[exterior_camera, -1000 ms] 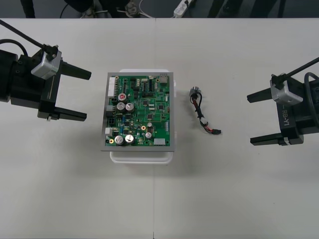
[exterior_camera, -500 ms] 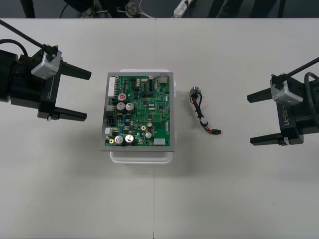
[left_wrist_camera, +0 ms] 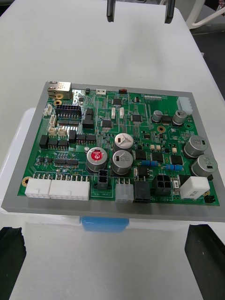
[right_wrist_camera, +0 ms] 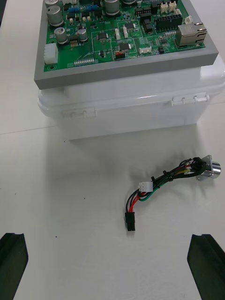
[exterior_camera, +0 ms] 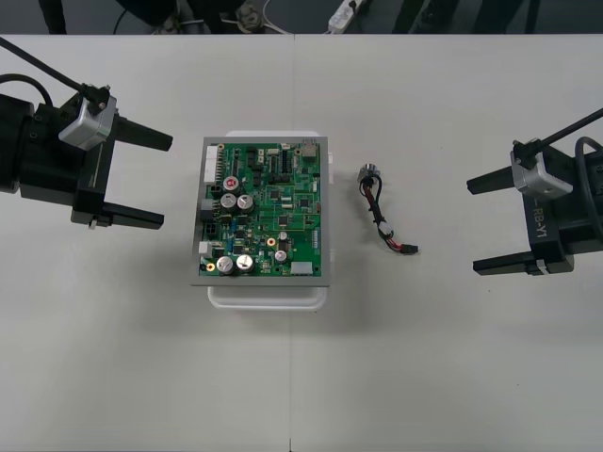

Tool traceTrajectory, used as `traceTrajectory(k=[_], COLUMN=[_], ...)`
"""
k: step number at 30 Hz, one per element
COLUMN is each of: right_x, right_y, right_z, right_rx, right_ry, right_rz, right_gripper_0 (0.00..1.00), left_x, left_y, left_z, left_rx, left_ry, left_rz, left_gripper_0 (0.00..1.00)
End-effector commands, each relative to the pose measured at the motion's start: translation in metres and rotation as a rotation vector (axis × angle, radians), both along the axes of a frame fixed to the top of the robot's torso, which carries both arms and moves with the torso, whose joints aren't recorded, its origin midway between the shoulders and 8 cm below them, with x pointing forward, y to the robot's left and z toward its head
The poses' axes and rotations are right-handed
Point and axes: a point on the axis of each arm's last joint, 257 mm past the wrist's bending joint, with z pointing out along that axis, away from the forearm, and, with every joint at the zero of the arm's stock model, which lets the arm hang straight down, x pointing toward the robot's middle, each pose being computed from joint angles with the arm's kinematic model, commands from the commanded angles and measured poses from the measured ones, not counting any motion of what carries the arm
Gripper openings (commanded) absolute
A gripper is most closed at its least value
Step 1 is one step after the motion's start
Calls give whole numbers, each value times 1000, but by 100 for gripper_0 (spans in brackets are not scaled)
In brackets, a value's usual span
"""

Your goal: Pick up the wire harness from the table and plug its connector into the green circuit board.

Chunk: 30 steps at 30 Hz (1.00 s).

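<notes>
The green circuit board [exterior_camera: 265, 223] sits on its white base [exterior_camera: 268, 296] in the middle of the table. Just to its right lies the wire harness [exterior_camera: 382, 222], its round metal socket [exterior_camera: 368, 174] at the far end and its small black plug [exterior_camera: 409, 249] at the near end. In the right wrist view the harness [right_wrist_camera: 164, 183] lies between my fingers and the base, plug [right_wrist_camera: 130, 221] nearest me. My left gripper [exterior_camera: 155, 181] stands open left of the board [left_wrist_camera: 119, 150]. My right gripper [exterior_camera: 482, 226] stands open at the right, apart from the harness.
The table's far edge runs along the top of the front view, with dark floor and cables [exterior_camera: 254, 14] beyond it. Bare tabletop [exterior_camera: 301, 386] lies in front of the board and around both grippers.
</notes>
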Motion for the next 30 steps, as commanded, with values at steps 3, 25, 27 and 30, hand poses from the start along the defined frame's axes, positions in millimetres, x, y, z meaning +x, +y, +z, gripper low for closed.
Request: traceTrajectory(k=[3,25,27,30], right_x=[0,0,0,-1], right_y=[-2,-2,-2,7], right_z=[9,9,9,13], right_rx=[-2,-2,-2,16], right_ry=[-50,-50,-50,-61], right_rz=[5,5,5,19], right_gripper_0=[100,100,100,100], left_x=[-7,-7,-7,-7], left_y=[1,1,1,1], left_z=[13,13,13,13], left_rx=[67,67,67,67], left_ry=[-73,-73,-73,-73], left_rz=[-68,-68,-68,-68], left_gripper_0=[100,100,100,100])
